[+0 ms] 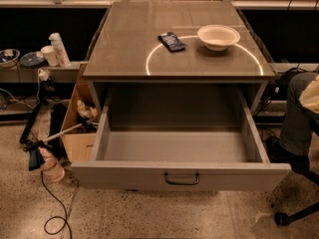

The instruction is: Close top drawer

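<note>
The top drawer [179,176] is a wide, deep grey metal drawer, pulled far out of the cabinet toward me. Its inside [174,146] is empty. A small dark loop handle [182,179] sits at the centre of its front panel. My gripper [311,94] shows only as a pale shape at the right edge of the view. It is level with the drawer's right side wall, to the right of it, and apart from the drawer.
On the cabinet top [124,59] lie a dark blue packet [171,41] and a white bowl [218,36]. A cardboard box [79,118], cables and a blue tool [37,156] are on the floor at left. A trouser leg [294,118] and a chair base [286,217] are at right.
</note>
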